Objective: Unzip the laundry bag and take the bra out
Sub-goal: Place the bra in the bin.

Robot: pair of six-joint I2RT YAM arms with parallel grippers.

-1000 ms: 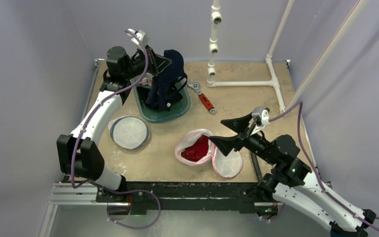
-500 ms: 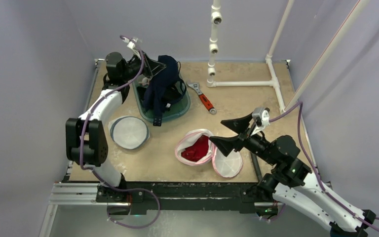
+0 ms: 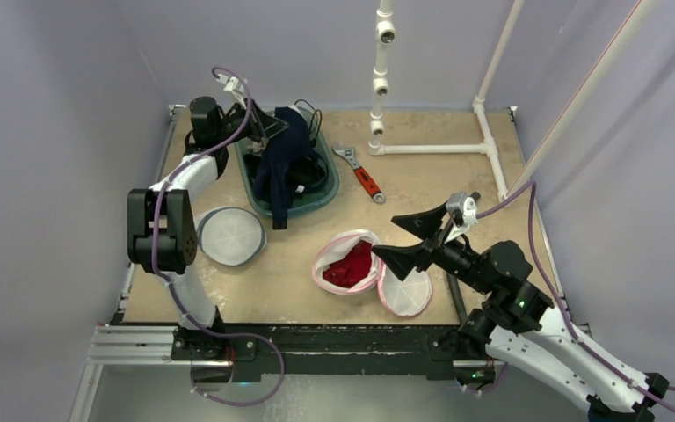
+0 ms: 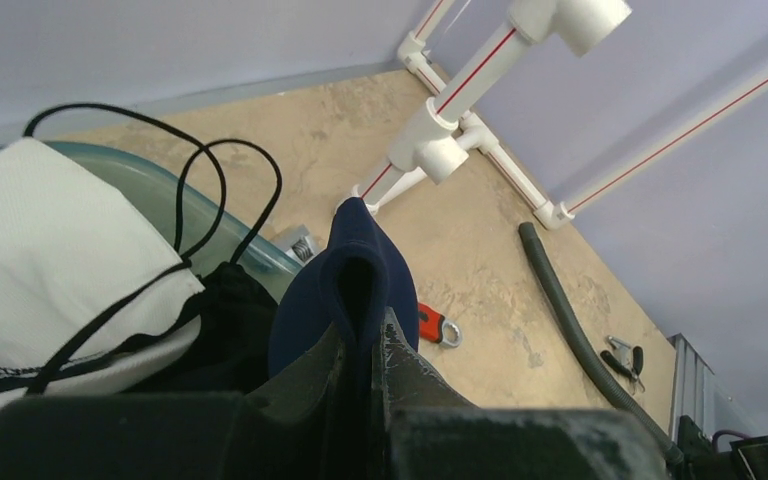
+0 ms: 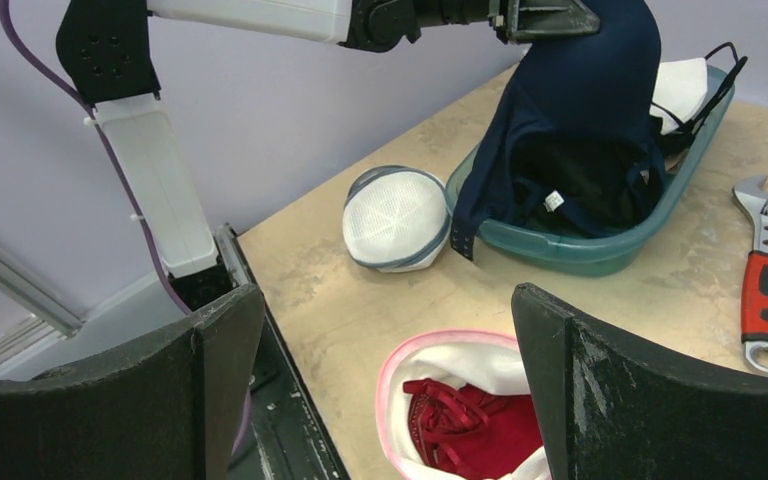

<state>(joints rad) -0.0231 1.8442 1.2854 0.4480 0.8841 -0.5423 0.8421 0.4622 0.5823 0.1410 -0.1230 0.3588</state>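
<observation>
Now | left tool (image 4: 362, 335) clamped on navy bra (image 5: 580, 80) | right tool (image 3: 385, 234) wide open, empty | bra tag (image 5: 554, 200) unreadable

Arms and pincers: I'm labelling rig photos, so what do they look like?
The left arm and right arm have white shell links between black joint blocks, with a purple cable looped along each. The left pincer and right pincer are black, with broad wedge-shaped fingers.

I'm working in a lab test cell: plain lilac walls (image 3: 53, 132) box in my desk (image 3: 439, 185), white pipe frame (image 3: 431, 148) at one o'clock.
</observation>
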